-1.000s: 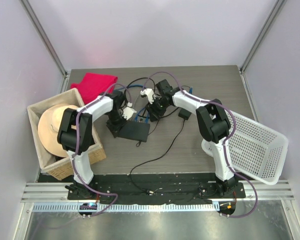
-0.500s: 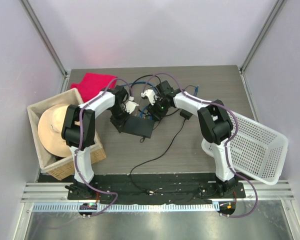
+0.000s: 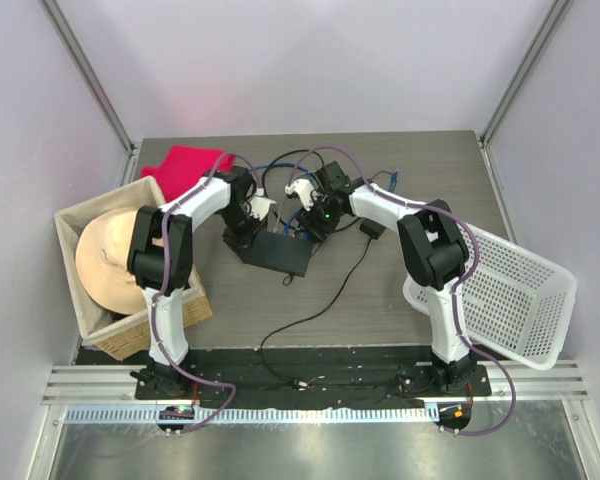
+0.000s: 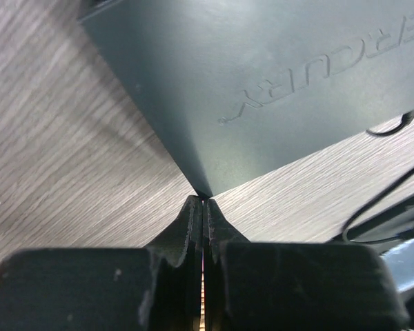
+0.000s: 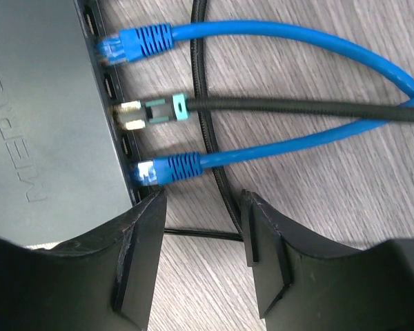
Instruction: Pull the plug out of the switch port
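Note:
The switch (image 3: 276,256) is a flat black box lying mid-table, also seen in the left wrist view (image 4: 262,83) and the right wrist view (image 5: 41,117). Three plugs sit in its port row: an upper blue plug (image 5: 134,43), a black cable's gold-and-teal plug (image 5: 155,110) and a lower blue plug (image 5: 167,169). My right gripper (image 5: 201,207) (image 3: 315,224) is open and empty, just short of the lower blue plug, with its left finger beside the switch edge. My left gripper (image 4: 203,201) (image 3: 242,236) is shut and empty, its tips touching a corner of the switch.
A wicker box holding a straw hat (image 3: 115,262) stands at the left, with a red cloth (image 3: 192,165) behind it. A white plastic basket (image 3: 510,290) is tilted at the right. A small black power brick (image 3: 370,229) and a thin black cable (image 3: 320,300) lie near the switch.
My left gripper has moved away from me along the switch's left end. The switch has slid a little to the right. My right gripper has barely moved.

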Available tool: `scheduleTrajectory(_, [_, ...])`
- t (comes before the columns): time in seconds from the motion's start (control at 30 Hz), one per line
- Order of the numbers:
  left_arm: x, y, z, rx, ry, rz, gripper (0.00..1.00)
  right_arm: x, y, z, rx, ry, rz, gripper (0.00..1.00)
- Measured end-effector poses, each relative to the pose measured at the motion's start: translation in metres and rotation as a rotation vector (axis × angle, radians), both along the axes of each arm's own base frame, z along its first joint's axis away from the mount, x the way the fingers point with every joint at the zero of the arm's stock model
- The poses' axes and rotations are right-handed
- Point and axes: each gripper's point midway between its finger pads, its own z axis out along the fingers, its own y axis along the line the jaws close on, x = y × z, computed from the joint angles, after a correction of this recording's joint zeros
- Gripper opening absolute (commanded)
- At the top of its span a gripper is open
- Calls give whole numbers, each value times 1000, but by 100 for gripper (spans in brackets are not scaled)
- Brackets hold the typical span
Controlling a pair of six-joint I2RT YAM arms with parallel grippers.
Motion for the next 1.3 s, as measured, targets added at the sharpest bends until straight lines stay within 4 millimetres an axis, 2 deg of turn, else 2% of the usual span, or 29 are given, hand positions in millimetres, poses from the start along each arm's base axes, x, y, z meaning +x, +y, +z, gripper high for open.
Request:
scheduleTrajectory(0.27, [5, -9, 0, -18, 38, 58, 0, -5, -8, -1, -21, -9, -3, 56])
scheduleTrajectory(0.57, [21, -14, 2, -8, 33, 133, 0, -7, -16, -2, -49, -14, -19, 56])
scheduleTrajectory(0.67, [18, -12, 3, -25, 5, 145, 0, -7, -16, -1, -51, -15, -23, 56])
scheduleTrajectory(0.8, [-1, -13, 6, -59, 12, 155, 0, -7, -16, -2, -51, -13, -26, 56])
scheduleTrajectory(1.03, [3, -33, -13, -101, 105, 202, 0, -8, -18, -1, -60, -11, -35, 57])
scheduleTrajectory(1.13, [15, -41, -17, -111, 123, 227, 0, -9, -22, -1, -73, -10, -41, 57])
scheduleTrajectory(1.3, [59, -58, -16, -144, 87, 248, 0, -19, -35, -2, -111, 16, -59, 57])
